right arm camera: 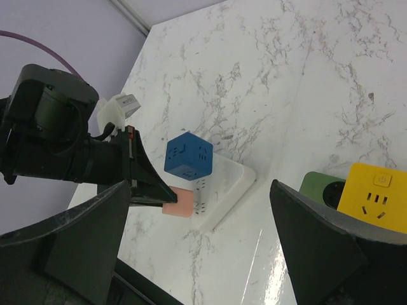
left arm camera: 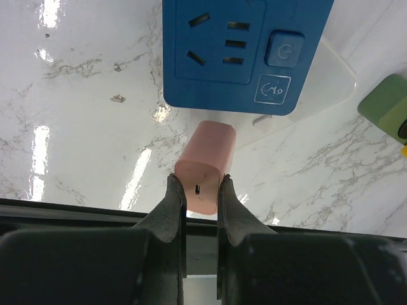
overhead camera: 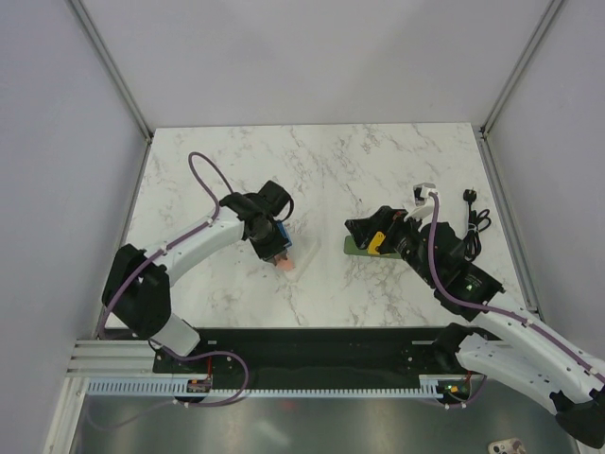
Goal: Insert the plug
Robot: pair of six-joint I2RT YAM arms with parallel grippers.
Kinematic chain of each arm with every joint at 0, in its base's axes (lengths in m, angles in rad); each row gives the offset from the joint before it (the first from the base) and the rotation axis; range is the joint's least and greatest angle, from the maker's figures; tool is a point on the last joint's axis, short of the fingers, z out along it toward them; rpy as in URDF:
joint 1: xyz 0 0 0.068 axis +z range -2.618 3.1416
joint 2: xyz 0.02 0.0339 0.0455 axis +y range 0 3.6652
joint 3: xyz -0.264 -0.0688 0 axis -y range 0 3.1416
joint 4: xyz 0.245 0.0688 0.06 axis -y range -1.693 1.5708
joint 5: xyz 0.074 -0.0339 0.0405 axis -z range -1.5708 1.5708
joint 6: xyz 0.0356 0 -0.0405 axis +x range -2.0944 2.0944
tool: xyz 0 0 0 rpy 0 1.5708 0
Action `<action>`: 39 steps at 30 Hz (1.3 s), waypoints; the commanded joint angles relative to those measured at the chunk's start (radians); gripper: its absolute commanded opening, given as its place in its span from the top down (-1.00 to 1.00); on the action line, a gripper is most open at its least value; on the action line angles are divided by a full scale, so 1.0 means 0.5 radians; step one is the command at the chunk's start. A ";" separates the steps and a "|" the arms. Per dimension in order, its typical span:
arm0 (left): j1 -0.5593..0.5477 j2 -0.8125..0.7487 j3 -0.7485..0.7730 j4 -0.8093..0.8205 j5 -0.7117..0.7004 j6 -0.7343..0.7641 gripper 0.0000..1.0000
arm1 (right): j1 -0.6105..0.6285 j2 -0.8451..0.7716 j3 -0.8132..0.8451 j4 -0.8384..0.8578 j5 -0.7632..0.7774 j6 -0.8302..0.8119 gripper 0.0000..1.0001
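Carefully: your right hand (right arm camera: pixel 198 194) gapes wide, and the yellow outlet (right arm camera: pixel 372 197) sits against the green strip (right arm camera: pixel 320 185), beside its right finger. Centre on the outlet, then close squarely. Your left hand (left arm camera: pixel 200 185) pinches a pink block (left arm camera: pixel 208 155).

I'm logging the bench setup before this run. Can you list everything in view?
outlet: one, yellow, beside the strip, by the right gripper
strip: one, dark green, table right of centre
cube: one, blue with sockets, on the base, left of centre
base: one, white, under the cube
block: one, pink, at the base's near edge, held
corded plug: one, black, far right of the table
table: one, white marble
left gripper: one, black, shut on the block
right gripper: one, black, open, near the outlet and strip
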 commanded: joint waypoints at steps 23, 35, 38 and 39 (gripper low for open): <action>-0.113 0.207 0.229 -0.208 -0.258 -0.074 0.95 | -0.003 -0.046 -0.002 -0.032 0.063 -0.030 -0.96; -0.168 0.234 0.315 -0.208 -0.276 -0.080 0.95 | -0.003 -0.055 0.001 -0.045 0.054 -0.018 -0.96; -0.180 0.265 0.340 -0.211 -0.285 -0.074 0.95 | -0.003 -0.055 0.001 -0.051 0.051 -0.018 -0.96; -0.184 0.271 0.343 -0.211 -0.285 -0.077 0.95 | -0.003 -0.055 0.001 -0.054 0.051 -0.021 -0.96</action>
